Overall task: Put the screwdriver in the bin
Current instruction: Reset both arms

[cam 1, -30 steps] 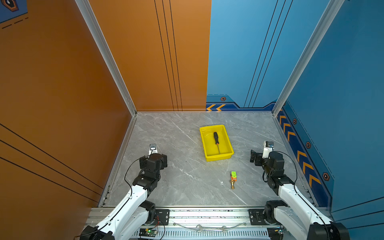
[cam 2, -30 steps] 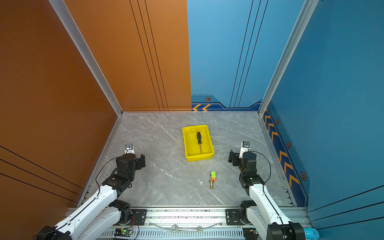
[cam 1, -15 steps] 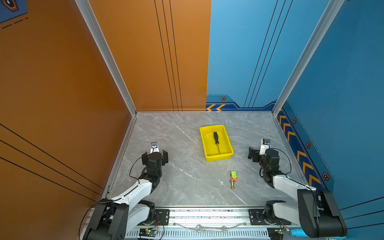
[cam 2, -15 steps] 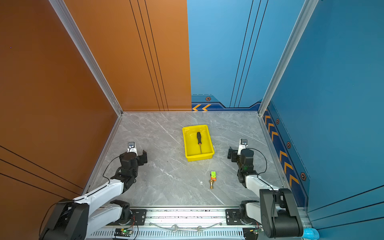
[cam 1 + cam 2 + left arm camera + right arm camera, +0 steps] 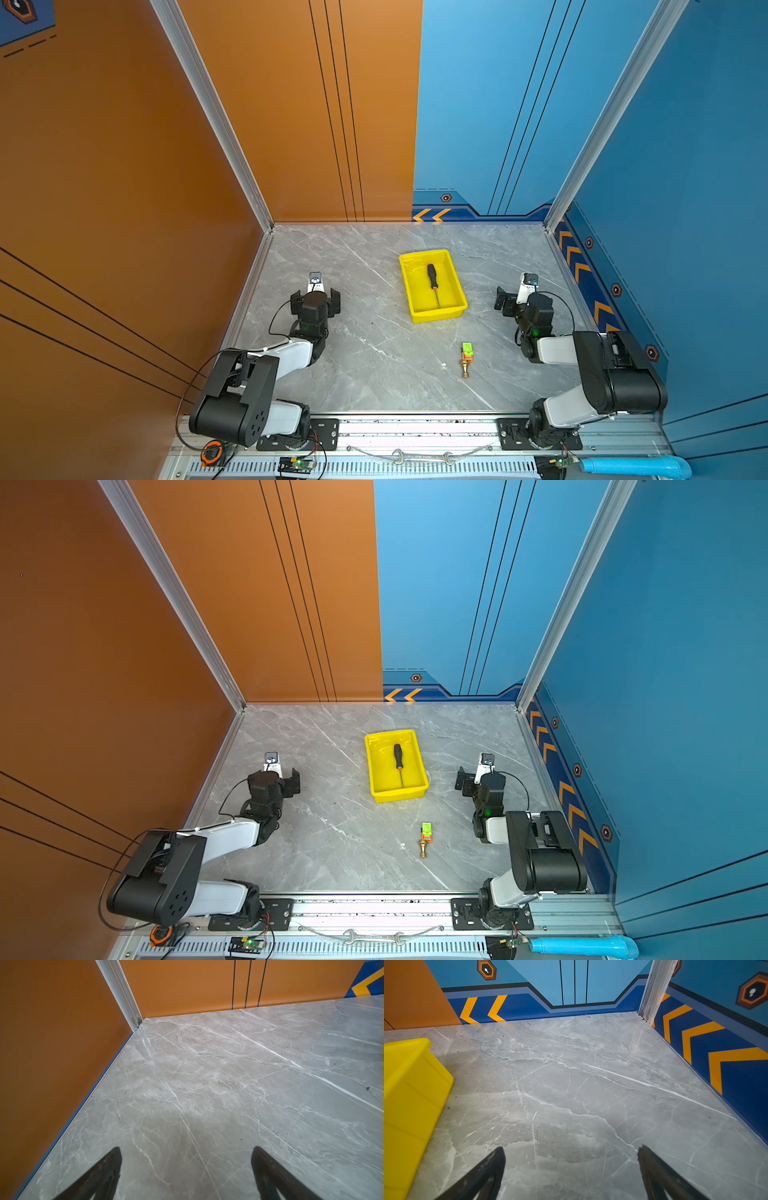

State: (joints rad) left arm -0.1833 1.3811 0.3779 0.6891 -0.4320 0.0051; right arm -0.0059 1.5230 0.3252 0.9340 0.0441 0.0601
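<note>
Both top views high, looking down on whole table [image 5: 374, 365], wrist views low, facing forward

White-and-black arms [image 5: 291, 353] carry thin looping black cables [image 5: 274, 319] and small green lights [image 5: 306, 328].

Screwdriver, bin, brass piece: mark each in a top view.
screwdriver [image 5: 434, 286]: in a top view, on the orange collar.
bin [image 5: 436, 314]: in a top view, on its near outer wall.
brass piece [image 5: 467, 357]: in a top view, on its orange middle section.
</note>
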